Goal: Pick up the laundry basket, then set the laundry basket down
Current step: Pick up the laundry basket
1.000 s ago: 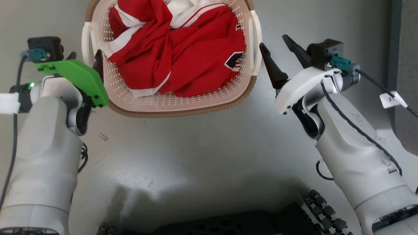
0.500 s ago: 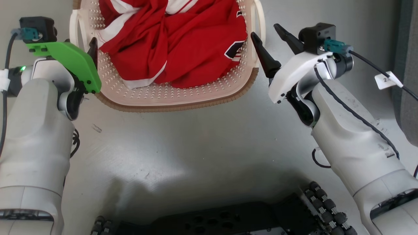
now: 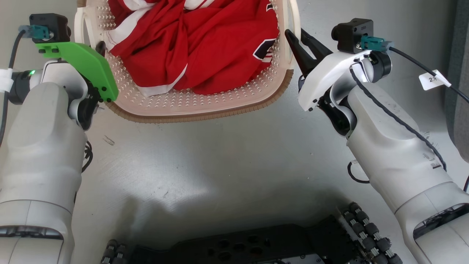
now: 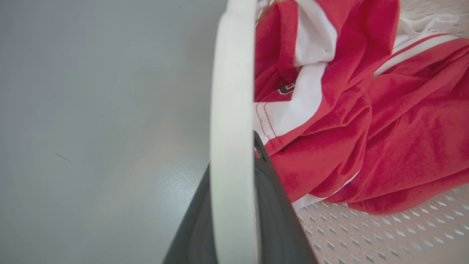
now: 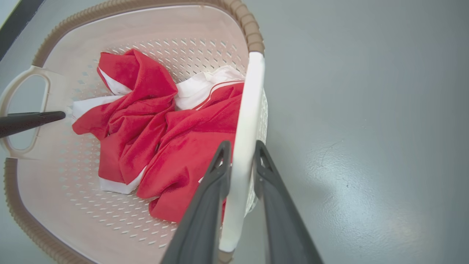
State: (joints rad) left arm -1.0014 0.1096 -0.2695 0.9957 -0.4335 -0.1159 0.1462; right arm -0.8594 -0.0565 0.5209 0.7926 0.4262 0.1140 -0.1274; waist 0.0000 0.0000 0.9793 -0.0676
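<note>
Grey floor [image 3: 220, 165] is stretching out beyond the robot's dark base [image 3: 238, 249], bare but for a few scuffs. Farther out, the basket [image 3: 190, 106] is showing between the two arms, a red-and-white garment [image 3: 205, 47] bunching inside it.

At the basket's left, the left end effector [image 4: 234, 165] is straddling the left handle [image 4: 232, 91], its fingers closing in from either side and gripping it. At the basket's right, the right end effector [image 5: 242, 146] is gripping the right handle [image 5: 249, 102]. Half a second ago its fingers were gaping wide astride that handle. Now they are leaving only a thin slot, with the white loop pinched between them. Judging by that, both handles are now being held, so the grasping step is looking finished and the lift is becoming possible.

The basket's far half is running off the head view's top edge. In the left wrist view the left handle is covering most of the outer finger, so contact on that side is being judged rather than plainly seen. Whether the basket's underside is resting on the floor or hanging clear of it, I cannot tell.
</note>
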